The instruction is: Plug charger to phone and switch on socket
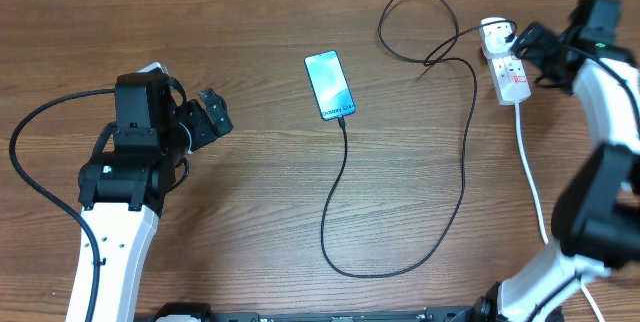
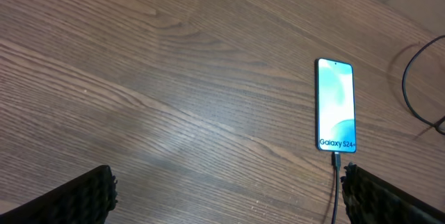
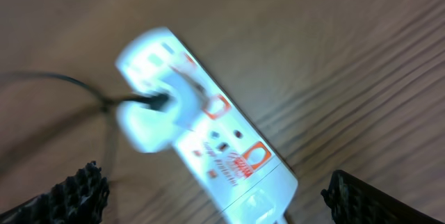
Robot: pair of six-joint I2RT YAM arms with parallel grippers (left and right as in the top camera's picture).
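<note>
With the charger seated in the phone, the right gripper hangs released over the socket near the worktop's right edge, apparently to switch it on; the left gripper is released, empty.

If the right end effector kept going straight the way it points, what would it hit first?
Probably the socket, by the white plug seated in it; the right end effector looks straight at it, though blur hides the depth.
</note>
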